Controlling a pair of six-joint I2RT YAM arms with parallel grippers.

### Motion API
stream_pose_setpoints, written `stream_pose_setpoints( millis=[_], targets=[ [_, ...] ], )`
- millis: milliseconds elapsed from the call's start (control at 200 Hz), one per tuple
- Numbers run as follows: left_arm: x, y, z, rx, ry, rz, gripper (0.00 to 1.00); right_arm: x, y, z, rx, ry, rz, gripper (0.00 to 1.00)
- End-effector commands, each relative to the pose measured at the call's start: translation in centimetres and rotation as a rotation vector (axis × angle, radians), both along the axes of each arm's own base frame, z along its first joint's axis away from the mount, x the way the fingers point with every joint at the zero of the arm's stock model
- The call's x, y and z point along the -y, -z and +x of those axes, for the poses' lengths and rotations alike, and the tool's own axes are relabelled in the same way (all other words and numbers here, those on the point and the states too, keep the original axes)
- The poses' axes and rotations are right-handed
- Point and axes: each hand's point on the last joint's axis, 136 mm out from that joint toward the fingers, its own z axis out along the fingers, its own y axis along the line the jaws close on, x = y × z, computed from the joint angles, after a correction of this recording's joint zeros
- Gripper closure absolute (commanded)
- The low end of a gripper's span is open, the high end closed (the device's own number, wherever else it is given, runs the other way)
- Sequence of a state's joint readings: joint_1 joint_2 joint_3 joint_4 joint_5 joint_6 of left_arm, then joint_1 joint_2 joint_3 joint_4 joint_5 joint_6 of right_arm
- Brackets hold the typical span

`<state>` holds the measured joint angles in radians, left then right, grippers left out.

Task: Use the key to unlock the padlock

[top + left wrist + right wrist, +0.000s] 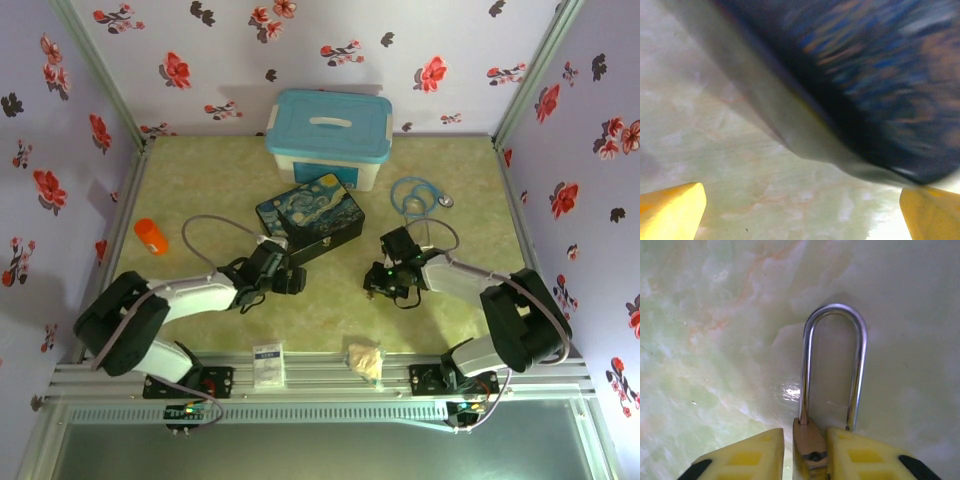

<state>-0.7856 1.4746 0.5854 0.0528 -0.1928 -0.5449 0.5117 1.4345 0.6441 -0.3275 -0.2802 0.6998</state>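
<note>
While the right claw (805, 440) is opening around the padlock (809, 447), its yellow fingers (747, 457) stand on both sides of the brass body, right at the bottom edge of the wrist view. The silver shackle (836, 307) sticks straight out ahead of the claw, low over the bench (705, 340). Can't tell if its right leg is seated in the body. There is bare marbled bench ahead of the shackle and on both sides, so plenty of room.

In the top view the right claw (385, 282) sits mid-bench with open surface between it and the left claw (290, 278). A coil of blue tubing (413, 195) lies off the right claw's far side toward the back wall, well apart.

The left claw (800, 215) is released. Its fingertips (672, 210) are spread wide at the two bottom corners of its wrist view, nothing between them. Just ahead of it and above is the painted box (880, 75), blurred, its lower edge running diagonally close over the bench. From above, the left claw is just beside the near corner of the painted box (310, 215); touching or not, can't tell.

Beyond the box a blue-lidded tub (330, 135) stands near the back wall. An orange object (150, 236) lies out to the left arm's side, well apart. On the near rail are a white card (268, 365) and a beige wad (365, 358).
</note>
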Motion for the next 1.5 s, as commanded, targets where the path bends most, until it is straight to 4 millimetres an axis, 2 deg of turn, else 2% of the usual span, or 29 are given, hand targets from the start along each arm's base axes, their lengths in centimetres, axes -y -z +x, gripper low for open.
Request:
stream_pose_setpoints(
  millis=[0,145,330,435,495,715,835,890,940,985,1155,1265,1385,1495],
  targets=[
    [-0.2,-0.7,2.1,0.074,-0.106,-0.024,0.00,2.4,0.2,-1.0,-0.033,-0.021,-0.122,0.70],
    [-1.2,-0.1,3.3,0.069,-0.176,-0.061,0.00,2.8,-0.1,-0.6,-0.016,-0.027,-0.154,0.69],
    [-3.6,0.2,4.2,0.064,-0.235,-0.051,0.02,3.2,-0.6,-0.1,0.029,-0.037,-0.175,0.67],
    [-4.8,0.2,4.4,0.066,-0.257,-0.044,0.05,3.5,-0.8,0.1,0.051,-0.043,-0.191,0.73],
    [-5.3,0.1,4.5,0.063,-0.262,-0.042,0.05,3.8,-1.1,0.2,0.059,-0.047,-0.209,0.72],
    [-7.1,-1.0,4.5,0.075,-0.284,-0.030,0.05,4.4,-2.3,0.8,0.098,-0.040,-0.246,0.49],
    [-8.5,-3.1,4.2,0.124,-0.278,-0.033,0.03,5.0,-3.8,1.8,0.171,-0.029,-0.274,0.42],
    [-8.8,-4.4,4.0,0.164,-0.261,-0.035,0.02,6.0,-5.1,3.0,0.257,0.010,-0.318,0.33],
    [-9.6,-5.5,3.9,0.203,-0.261,-0.018,0.01,7.1,-6.7,4.4,0.353,0.056,-0.365,0.14],
    [-10.7,-6.6,3.9,0.247,-0.280,0.010,0.00,8.3,-8.2,5.5,0.443,0.103,-0.404,0.01],
    [-16.2,-11.0,5.1,0.422,-0.404,0.077,0.00,14.1,-12.6,9.2,0.702,0.343,-0.518,0.01],
    [-18.9,-13.7,5.9,0.572,-0.481,0.131,0.00,18.1,-13.7,10.1,0.792,0.458,-0.599,0.01],
    [-22.1,-13.9,7.2,0.601,-0.574,0.225,0.00,20.9,-13.6,10.4,0.889,0.500,-0.731,0.01],
    [-23.1,-13.1,9.1,0.645,-0.550,0.307,0.00,22.2,-12.4,11.0,1.016,0.549,-0.716,0.01]
  ],
)
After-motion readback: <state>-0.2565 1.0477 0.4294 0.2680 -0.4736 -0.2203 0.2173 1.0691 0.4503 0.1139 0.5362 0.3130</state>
